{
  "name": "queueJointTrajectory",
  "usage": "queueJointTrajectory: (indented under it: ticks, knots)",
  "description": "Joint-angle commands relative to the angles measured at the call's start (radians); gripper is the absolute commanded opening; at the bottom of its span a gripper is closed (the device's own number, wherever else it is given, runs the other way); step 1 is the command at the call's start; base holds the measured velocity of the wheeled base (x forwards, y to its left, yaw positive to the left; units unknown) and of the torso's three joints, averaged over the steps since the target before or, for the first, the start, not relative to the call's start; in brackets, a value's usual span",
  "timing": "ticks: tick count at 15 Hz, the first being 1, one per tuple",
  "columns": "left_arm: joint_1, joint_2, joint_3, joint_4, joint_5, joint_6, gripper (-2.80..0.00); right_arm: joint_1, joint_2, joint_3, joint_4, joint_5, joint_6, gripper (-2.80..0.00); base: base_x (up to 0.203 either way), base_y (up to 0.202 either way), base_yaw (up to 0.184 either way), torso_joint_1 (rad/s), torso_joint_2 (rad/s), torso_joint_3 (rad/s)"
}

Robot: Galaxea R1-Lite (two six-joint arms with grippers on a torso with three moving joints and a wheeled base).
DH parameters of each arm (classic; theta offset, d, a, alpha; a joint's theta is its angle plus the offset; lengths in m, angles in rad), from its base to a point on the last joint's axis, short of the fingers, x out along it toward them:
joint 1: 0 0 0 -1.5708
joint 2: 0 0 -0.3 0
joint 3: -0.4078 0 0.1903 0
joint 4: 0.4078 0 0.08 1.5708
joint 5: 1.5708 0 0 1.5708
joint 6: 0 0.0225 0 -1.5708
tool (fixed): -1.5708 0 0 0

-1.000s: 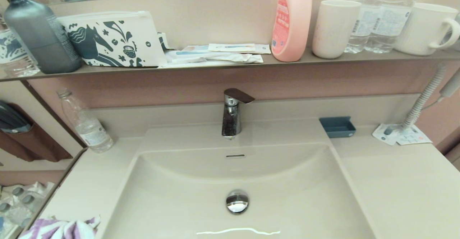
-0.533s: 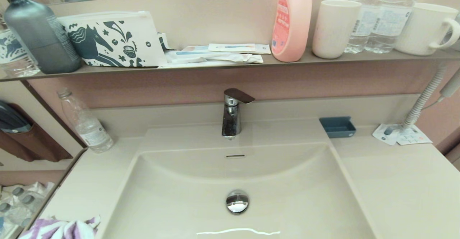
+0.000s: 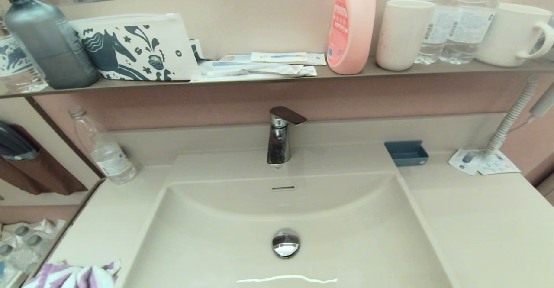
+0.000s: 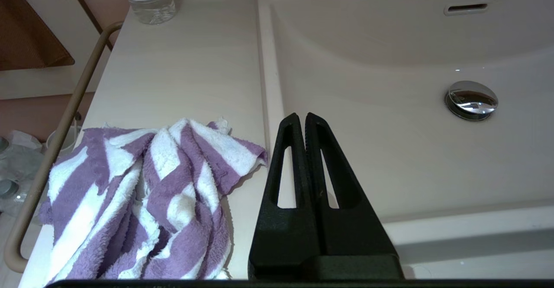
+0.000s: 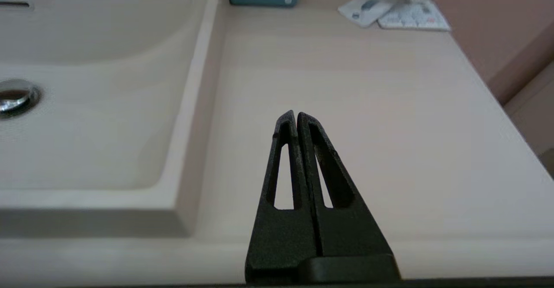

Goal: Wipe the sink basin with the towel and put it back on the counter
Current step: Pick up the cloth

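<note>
The purple and white striped towel [image 4: 143,197] lies bunched on the beige counter [image 4: 181,76] left of the sink basin [image 4: 389,140]; the head view catches only its top [image 3: 73,276] at the bottom left. The basin [image 3: 216,240] is bare, with its chrome drain plug [image 3: 285,242] and overflow slot [image 3: 283,188]. My left gripper [image 4: 301,115] is shut and empty, hovering near the basin's left rim, just right of the towel and apart from it. My right gripper [image 5: 294,114] is shut and empty above the counter [image 5: 346,88] right of the basin. Neither gripper shows in the head view.
A chrome faucet [image 3: 279,138] stands behind the basin. A clear bottle [image 3: 104,149] sits at the counter's back left, a small blue tray [image 3: 407,153] and paper cards [image 3: 482,162] at the back right. The shelf above holds bottles, cups and a horse-print pouch [image 3: 136,47].
</note>
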Motion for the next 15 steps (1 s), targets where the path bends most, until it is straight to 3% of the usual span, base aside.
queueJointTrajectory:
  ticks: [1, 15]
  knots:
    - [0.0, 0.0, 0.0, 0.001, 0.0, 0.0, -2.8, 0.0, 0.0, 0.017, -0.006, -0.001, 0.017, -2.8, 0.0, 0.0, 0.0, 0.0, 0.0, 0.0]
    - [0.0, 0.0, 0.001, 0.001, 0.0, 0.0, -2.8, 0.0, 0.0, 0.017, -0.007, -0.009, 0.057, -2.8, 0.0, 0.0, 0.0, 0.0, 0.0, 0.0]
